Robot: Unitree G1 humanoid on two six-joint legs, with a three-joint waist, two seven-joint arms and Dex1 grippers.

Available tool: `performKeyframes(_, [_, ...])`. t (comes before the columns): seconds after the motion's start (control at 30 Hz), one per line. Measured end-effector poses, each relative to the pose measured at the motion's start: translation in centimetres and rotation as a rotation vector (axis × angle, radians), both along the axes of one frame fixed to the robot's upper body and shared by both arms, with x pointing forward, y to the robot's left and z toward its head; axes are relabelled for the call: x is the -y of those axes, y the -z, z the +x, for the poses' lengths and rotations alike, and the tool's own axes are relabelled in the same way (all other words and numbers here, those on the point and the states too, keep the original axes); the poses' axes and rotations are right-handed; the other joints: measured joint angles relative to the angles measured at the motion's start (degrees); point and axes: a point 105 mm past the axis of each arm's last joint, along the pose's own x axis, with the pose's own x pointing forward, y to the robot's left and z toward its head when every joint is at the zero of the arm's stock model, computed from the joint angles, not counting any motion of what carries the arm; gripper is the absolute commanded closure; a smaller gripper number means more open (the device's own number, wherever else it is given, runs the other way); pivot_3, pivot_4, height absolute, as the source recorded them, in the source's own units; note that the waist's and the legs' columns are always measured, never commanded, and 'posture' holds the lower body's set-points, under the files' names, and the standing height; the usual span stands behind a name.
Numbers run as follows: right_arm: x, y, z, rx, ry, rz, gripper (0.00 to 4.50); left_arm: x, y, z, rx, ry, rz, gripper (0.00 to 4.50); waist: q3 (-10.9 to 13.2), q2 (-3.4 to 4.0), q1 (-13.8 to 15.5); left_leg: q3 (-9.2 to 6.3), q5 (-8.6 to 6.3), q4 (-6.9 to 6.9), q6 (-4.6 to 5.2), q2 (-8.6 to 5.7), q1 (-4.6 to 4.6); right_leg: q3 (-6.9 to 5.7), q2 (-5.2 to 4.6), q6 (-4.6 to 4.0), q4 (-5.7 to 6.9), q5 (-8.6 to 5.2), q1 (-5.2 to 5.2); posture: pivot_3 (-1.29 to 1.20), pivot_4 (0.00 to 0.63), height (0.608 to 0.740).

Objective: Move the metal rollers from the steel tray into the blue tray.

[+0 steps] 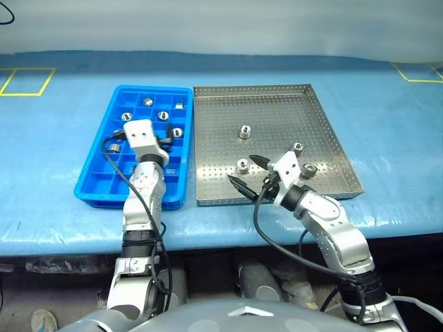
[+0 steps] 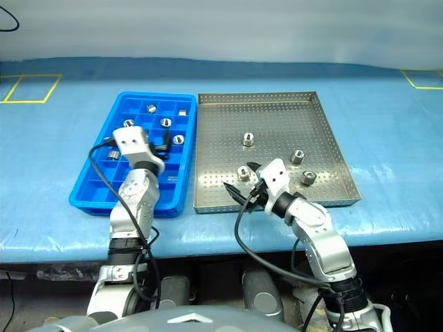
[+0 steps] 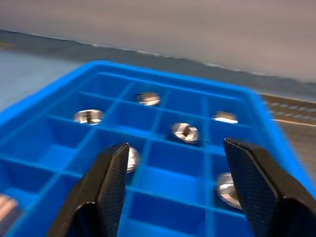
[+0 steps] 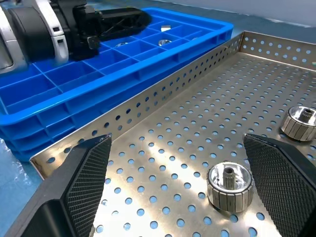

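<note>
The blue tray (image 1: 97, 181) and the steel tray (image 1: 325, 124) are sitting side by side on the bench (image 1: 387, 200), blue cloth over it, rims touching or nearly so. The blue tray is lying toward the bench's left, the steel tray toward the centre, both near the front edge.

Four metal rollers (image 1: 244, 131) are resting on the steel tray's perforated floor: one near the tray's middle, three toward its front half, standing apart from each other. More rollers are sitting in the blue tray's far compartments, one per cell as far as visible; exact count can't be told, arm is covering some.

Left pincer (image 3: 173, 182) is hovering over the blue tray w/ fingers (image 3: 111, 182) apart and nothing between them; a roller is lying in a cell just behind one finger, another beside the other finger.

Right pincer (image 1: 243, 170) is hanging low over the steel tray's front-left area, fingers (image 4: 89, 177) spread wide, holding nothing. One roller is standing on the tray floor between the fingertips' lines, not touched, and another is sitting further off.
</note>
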Motion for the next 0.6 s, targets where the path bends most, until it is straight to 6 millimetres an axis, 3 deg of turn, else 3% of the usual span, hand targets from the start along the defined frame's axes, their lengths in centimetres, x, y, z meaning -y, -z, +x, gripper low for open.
performKeyframes(0.1, [0.8,0.3,-0.3,-0.019,0.029,0.011,0.00,3.7,-0.3,-0.8,0.027,0.237,0.107,1.09,0.0,0.03,-0.5,0.01,0.00,-0.03,0.00,0.00,0.01,0.01,0.00,-0.01,0.00,-0.01,0.00,-0.11,0.150,0.740])
performKeyframes(0.23, [1.8,0.3,-0.6,-0.016,0.068,0.005,0.00,6.6,1.4,-1.8,-0.034,0.409,0.217,1.09,0.0,0.04,-1.5,0.02,0.00,-0.01,0.00,0.01,0.03,0.03,0.00,-0.01,0.01,-0.01,0.00,-0.16,0.150,0.740])
performKeyframes(0.43, [2.9,0.3,-1.3,-0.012,0.132,0.002,0.00,8.8,5.1,-2.7,-0.206,0.560,0.299,1.09,0.0,0.06,-3.8,0.01,0.00,0.00,0.00,0.01,0.01,0.03,0.00,-0.02,0.03,-0.02,-0.02,-0.22,0.150,0.740])
performKeyframes(0.6, [3.2,0.7,-2.0,-0.027,0.162,0.001,0.00,9.8,5.3,-2.4,-0.255,0.601,0.315,1.09,0.0,0.06,-5.7,0.01,0.00,0.00,0.00,0.01,0.00,0.03,-0.01,-0.01,0.02,-0.02,-0.02,-0.26,0.150,0.740])
